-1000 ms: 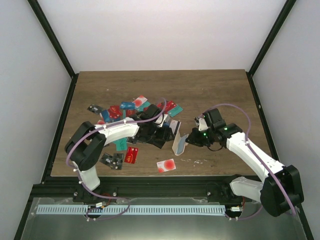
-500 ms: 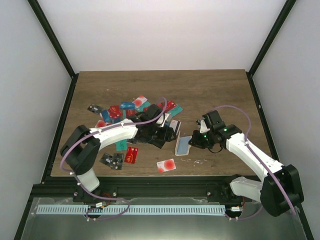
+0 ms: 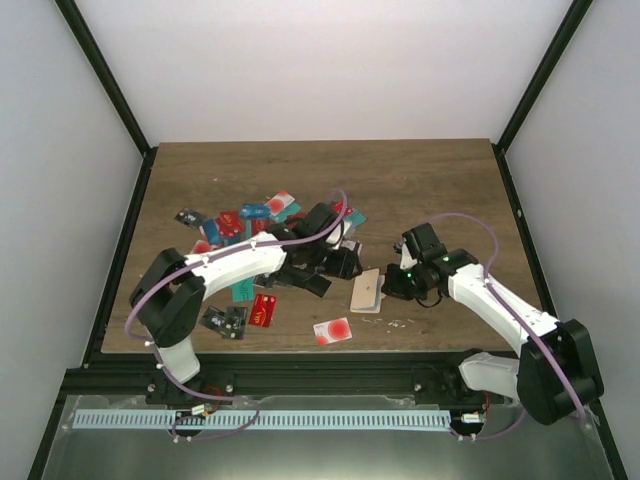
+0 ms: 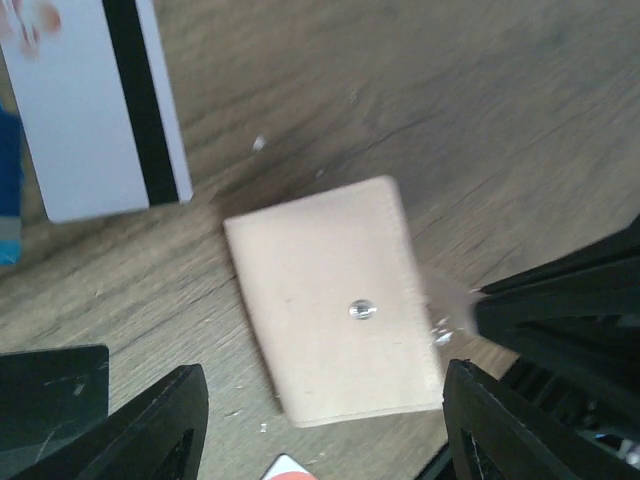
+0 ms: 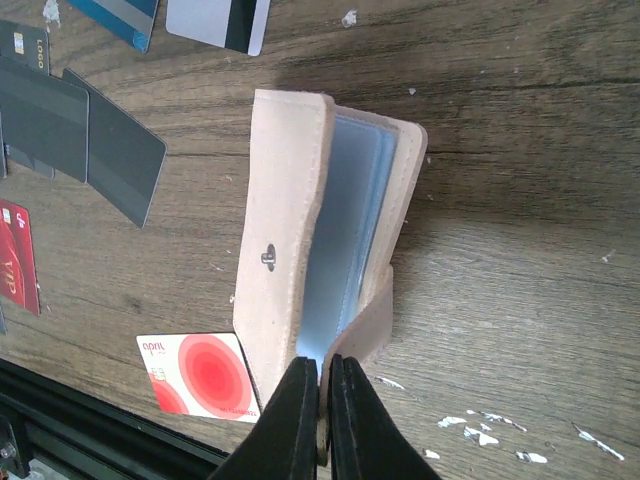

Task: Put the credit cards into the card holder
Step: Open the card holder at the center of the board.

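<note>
The tan card holder (image 3: 366, 290) is held above the table, its cover a little open with blue sleeves showing in the right wrist view (image 5: 285, 230). My right gripper (image 3: 391, 285) is shut on the holder's snap tab (image 5: 365, 320) at its near edge. My left gripper (image 3: 345, 262) hangs open and empty just above the holder (image 4: 330, 300), one finger on each side of it. Several credit cards (image 3: 250, 225) in red, teal, blue and black lie scattered left of the holder. A white card with a red circle (image 3: 333, 331) lies near the front edge.
A white card with a black stripe (image 4: 100, 110) lies just beyond the holder. A red card (image 3: 264, 309) and black cards (image 3: 224, 320) lie at the front left. Dark grey cards (image 5: 90, 140) lie left of the holder. White flecks (image 3: 395, 322) dot the wood nearby.
The card holder stood tilted up in my right gripper and is now held lower, still above the table. My left gripper has moved right, over the holder.
</note>
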Robot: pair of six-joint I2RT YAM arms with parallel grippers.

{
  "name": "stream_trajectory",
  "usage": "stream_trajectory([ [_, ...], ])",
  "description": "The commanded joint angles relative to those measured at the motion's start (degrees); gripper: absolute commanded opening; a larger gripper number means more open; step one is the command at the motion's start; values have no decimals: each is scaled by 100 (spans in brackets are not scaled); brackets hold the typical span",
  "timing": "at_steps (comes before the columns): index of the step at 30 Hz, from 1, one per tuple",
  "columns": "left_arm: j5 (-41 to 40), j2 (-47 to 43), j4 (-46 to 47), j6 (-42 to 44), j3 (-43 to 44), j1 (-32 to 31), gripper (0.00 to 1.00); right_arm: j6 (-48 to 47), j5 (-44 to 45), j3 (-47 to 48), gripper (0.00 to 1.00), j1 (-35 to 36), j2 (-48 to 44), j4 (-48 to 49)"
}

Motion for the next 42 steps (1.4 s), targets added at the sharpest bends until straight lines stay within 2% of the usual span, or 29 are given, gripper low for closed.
stream_trajectory([
  [1,-415,-387,-522,121,506,-79,67,-125,28,208,1,-20,-9,71],
  [15,-1032,636,-1259,374,1454,-386,68,-282,-448,445,1,-19,-276,335],
  [25,-1214,701,-1232,388,1226,-382,65,-273,-481,338,1,-24,-197,332],
  [34,-1530,766,-1238,425,924,-380,50,-220,24,323,1,-42,115,204],
  [40,-1565,503,-976,224,406,-378,32,-188,258,293,1,-131,606,337],
  [42,-1484,466,-891,144,261,-376,29,-185,309,297,1,-174,764,410],
])
